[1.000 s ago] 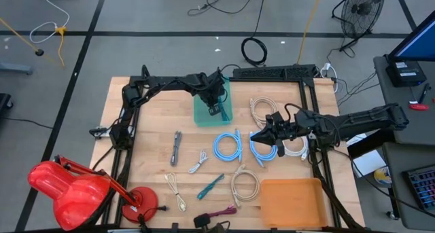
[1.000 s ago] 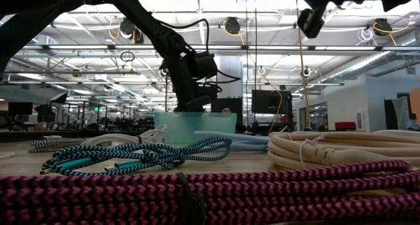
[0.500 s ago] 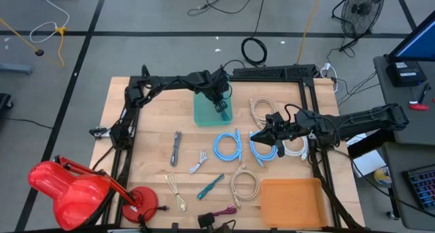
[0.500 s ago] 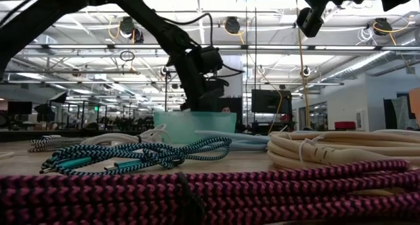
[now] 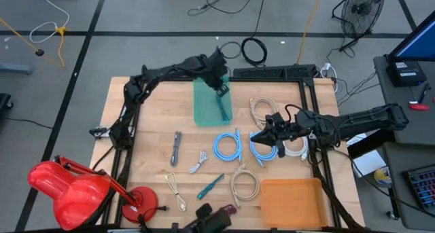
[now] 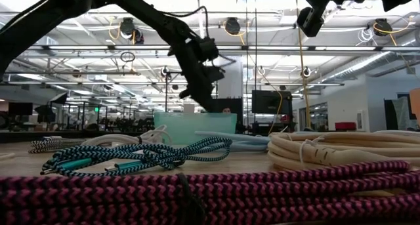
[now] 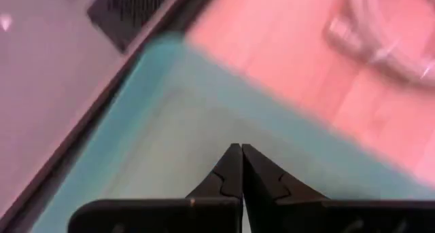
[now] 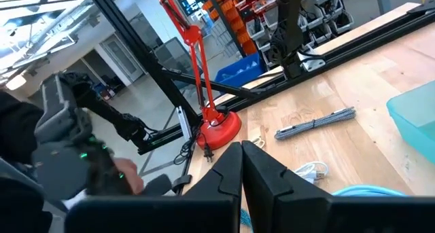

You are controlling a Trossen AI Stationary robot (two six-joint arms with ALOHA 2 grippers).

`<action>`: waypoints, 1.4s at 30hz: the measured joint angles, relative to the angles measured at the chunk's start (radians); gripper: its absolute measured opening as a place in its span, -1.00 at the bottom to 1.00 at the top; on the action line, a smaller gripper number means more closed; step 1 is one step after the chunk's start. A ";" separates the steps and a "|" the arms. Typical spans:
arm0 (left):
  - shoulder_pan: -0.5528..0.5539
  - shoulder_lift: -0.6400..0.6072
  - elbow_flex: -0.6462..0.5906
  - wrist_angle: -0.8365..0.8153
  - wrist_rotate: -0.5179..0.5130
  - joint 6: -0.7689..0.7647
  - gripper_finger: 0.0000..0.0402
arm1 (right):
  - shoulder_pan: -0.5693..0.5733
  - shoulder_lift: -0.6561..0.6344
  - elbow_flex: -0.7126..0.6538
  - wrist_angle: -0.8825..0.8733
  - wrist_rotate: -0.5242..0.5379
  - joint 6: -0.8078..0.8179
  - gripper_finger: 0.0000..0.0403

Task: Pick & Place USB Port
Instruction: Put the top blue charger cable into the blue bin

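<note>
High view: left end effector point(image 5: 221, 89), pressed together and empty, lifting off the teal bin point(image 5: 206, 111), teal USB cable point(image 5: 223, 109) lying inside — placement likely done; right end effector point(image 5: 266, 135) idling closed over bench point(image 5: 153, 131).

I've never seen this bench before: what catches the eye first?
The big glossy red desk lamp at the near left corner stands out, then the coiled cables strewn over the wooden table, two light blue coils at the middle. At the far side, the left gripper, shut, hangs over the translucent teal bin.
</note>
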 joint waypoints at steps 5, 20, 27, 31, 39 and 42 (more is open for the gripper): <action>0.019 0.011 -0.027 -0.055 0.042 -0.002 -1.00 | 0.001 0.000 0.000 -0.001 -0.001 -0.023 -1.00; -0.041 0.021 -0.096 -0.044 0.003 -0.027 -1.00 | 0.001 0.000 0.000 -0.001 -0.019 -0.029 -1.00; -0.041 0.021 -0.163 0.037 -0.005 -0.047 -1.00 | 0.001 0.000 0.000 -0.001 -0.020 -0.029 -1.00; -0.048 0.021 -0.166 0.070 -0.031 -0.060 -1.00 | 0.001 0.000 0.000 -0.001 -0.020 -0.029 -1.00; -0.045 0.021 -0.166 0.072 -0.030 -0.079 -1.00 | 0.001 0.000 0.000 -0.001 -0.020 -0.030 -1.00; -0.045 0.021 -0.166 0.072 -0.030 -0.079 -1.00 | 0.001 0.000 0.000 -0.001 -0.020 -0.030 -1.00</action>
